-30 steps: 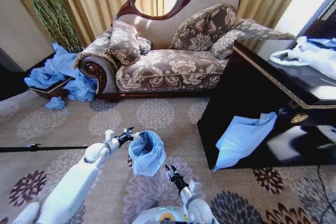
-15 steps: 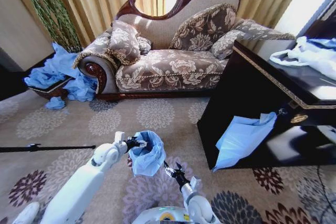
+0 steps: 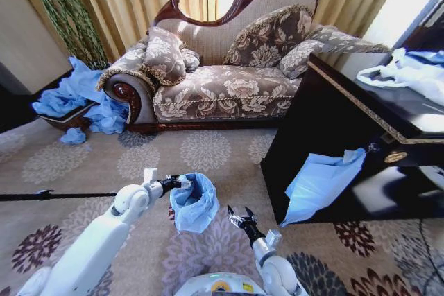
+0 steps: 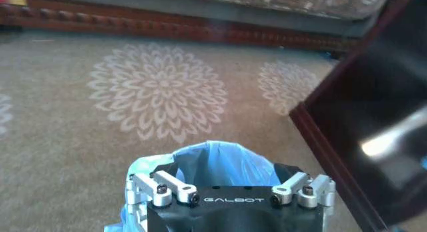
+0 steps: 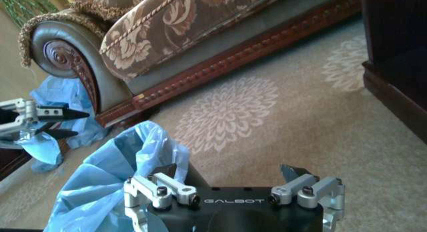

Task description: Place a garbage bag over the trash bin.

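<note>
A patterned carpet [image 3: 208, 150] lies before an ornate floral sofa with a carved dark wood frame [image 3: 222, 67]. In the head view, the thin, wrinkly, light-blue garbage bag [image 3: 194, 202] stands draped over the small round trash bin; a sliver of the bin's dark red side [image 3: 171, 213] peeks out at the bag's lower left edge. The left hand [image 3: 172, 183] reaches in from the left and meets the bag's rim, its dark fingertips spread apart on the plastic. The right hand [image 3: 242, 215] hovers just right of the bag, apart from it, its two fingers spread in a V and holding nothing.

The left wrist view looks over that hand's body onto the blue rim with the dark opening [image 4: 200, 167] behind it, and the carpet beyond; the fingertips themselves are hidden. The right wrist view shows the bag [image 5: 107, 177] bunched beside the right hand [image 5: 233, 172], whose fingers stand wide apart, one edging the plastic, and the left hand [image 5: 67, 123] farther off near the sofa's rolled arm.

To the right stands a dark glossy desk [image 3: 347, 109], a flat light-blue sheet [image 3: 319, 181] hanging at its front.
</note>
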